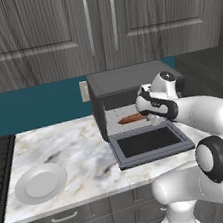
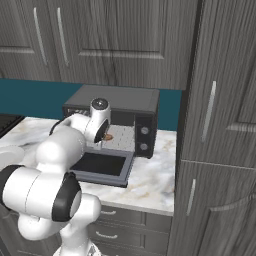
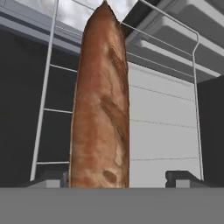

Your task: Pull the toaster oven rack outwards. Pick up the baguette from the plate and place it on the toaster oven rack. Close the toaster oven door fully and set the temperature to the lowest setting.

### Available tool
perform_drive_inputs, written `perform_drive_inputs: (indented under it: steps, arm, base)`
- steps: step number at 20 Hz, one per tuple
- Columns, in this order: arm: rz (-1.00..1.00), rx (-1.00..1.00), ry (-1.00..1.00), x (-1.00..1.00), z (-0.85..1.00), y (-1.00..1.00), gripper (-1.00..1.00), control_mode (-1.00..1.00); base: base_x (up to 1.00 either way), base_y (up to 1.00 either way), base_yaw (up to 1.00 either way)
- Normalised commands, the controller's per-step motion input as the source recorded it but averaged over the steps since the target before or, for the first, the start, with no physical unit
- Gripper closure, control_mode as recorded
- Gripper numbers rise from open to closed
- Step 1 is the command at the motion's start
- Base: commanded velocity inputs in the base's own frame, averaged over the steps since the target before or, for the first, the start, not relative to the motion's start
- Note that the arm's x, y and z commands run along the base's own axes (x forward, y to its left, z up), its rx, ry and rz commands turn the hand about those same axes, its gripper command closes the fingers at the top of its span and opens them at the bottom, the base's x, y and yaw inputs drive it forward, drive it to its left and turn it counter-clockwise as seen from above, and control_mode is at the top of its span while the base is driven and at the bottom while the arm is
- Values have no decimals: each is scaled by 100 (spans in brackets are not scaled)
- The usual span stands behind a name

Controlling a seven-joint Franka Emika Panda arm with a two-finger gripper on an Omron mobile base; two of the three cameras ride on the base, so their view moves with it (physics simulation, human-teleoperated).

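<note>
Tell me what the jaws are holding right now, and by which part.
Nothing. The jaws stand open, apart from the baguette, which lies on the toaster oven rack.

Arm (image 1: 204, 109) extended forward from base, elbow bent, wrist angled down. Gripper (image 3: 118, 179) held low, jaws spread wide. Fingertips (image 3: 181, 177) seen standing apart at either side, clamping nothing.

Dark grey wood-grain upper cabinets (image 1: 47, 37) with slim vertical handles hung above a teal backsplash (image 1: 32, 107). A pale marbled surface (image 1: 78, 148) topped grey drawers (image 1: 64, 219), and a tall grey pantry cabinet (image 2: 220, 140) stood at its right end.
</note>
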Motion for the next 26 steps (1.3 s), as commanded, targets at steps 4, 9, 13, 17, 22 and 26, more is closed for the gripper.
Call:
perform_drive_inputs:
  steps: [4, 9, 13, 17, 22, 26]
  arm:
    - [0, 3, -9, -22, 15, -27, -100, -100]
    - [0, 3, 0, -27, 8, -23, -100, -100]
    - [0, 1, -1, -28, 5, -9, -100, -100]
    - [0, 0, -5, -26, -4, 0, -100, -100]
    - [0, 0, -8, -26, -50, 0, -100, -100]
    - [-2, 5, -10, -10, -25, 0, -100, -100]
  base:
    - [0, 0, 0]
    - [0, 0, 0]
    - [0, 0, 0]
    - [0, 0, 0]
    - [0, 0, 0]
    - [0, 0, 0]
